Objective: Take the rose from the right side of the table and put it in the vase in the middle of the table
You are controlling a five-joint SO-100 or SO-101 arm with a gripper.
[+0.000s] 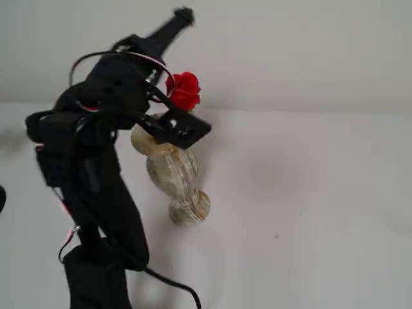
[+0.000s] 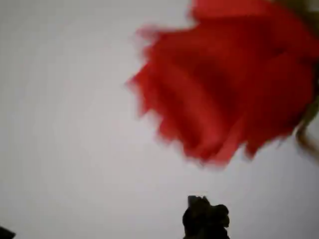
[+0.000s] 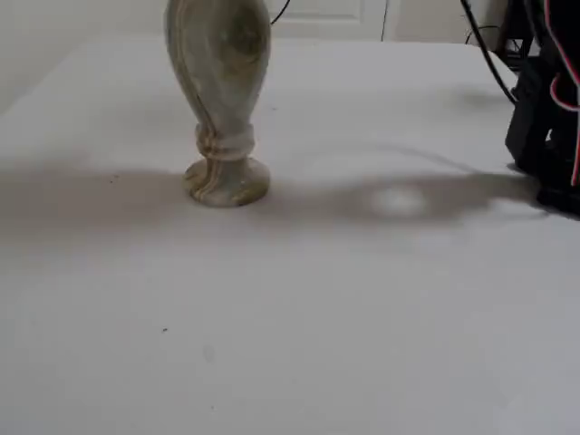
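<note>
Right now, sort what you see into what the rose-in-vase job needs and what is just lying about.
Part of the job:
- rose, red bloom above the vase mouth, close to the wrist camera
- vase, standing upright on the table
- gripper, jaw state unclear

Not part of it:
- black cables at the table's far edge
- nothing else loose shows

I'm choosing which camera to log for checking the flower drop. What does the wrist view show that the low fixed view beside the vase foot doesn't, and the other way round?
Only the wrist view shows the bright red artificial rose bloom, blurred and filling much of the frame, plus a dark bit of the claw at the bottom edge.

Only the low fixed view shows the cream-and-tan marbled stone vase, its body, waist and foot standing upright, with its mouth cut off at the top, and the arm's black base at right.

Both show the plain white table. Neither shows the stem entering the vase.
</note>
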